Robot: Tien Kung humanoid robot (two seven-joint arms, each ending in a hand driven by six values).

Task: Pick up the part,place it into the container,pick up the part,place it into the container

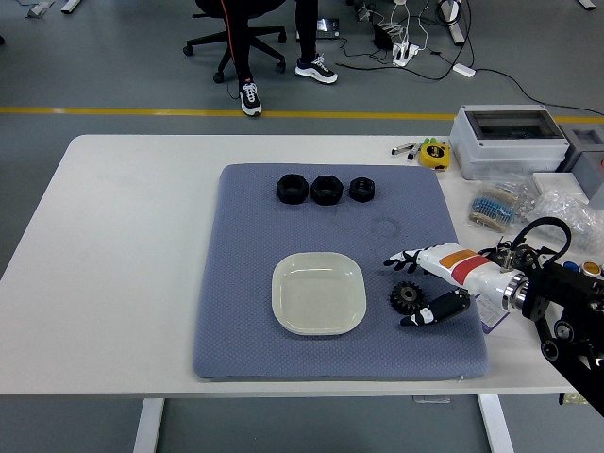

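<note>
**1 hand spread around the gear**

3 black nuts sit in a row on the blue mat, well beyond the right hand. The cream dish lies to that hand's left. The black gear rests between its spread fingers and thumb, ungrasped.

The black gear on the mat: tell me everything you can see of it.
The black gear is small, toothed round its rim, with a raised hub in the middle; it looks like dark plastic or metal. It lies flat on the blue-grey mat, just right of the cream container. The right robot hand brackets it, fingers open, not gripping.
</note>
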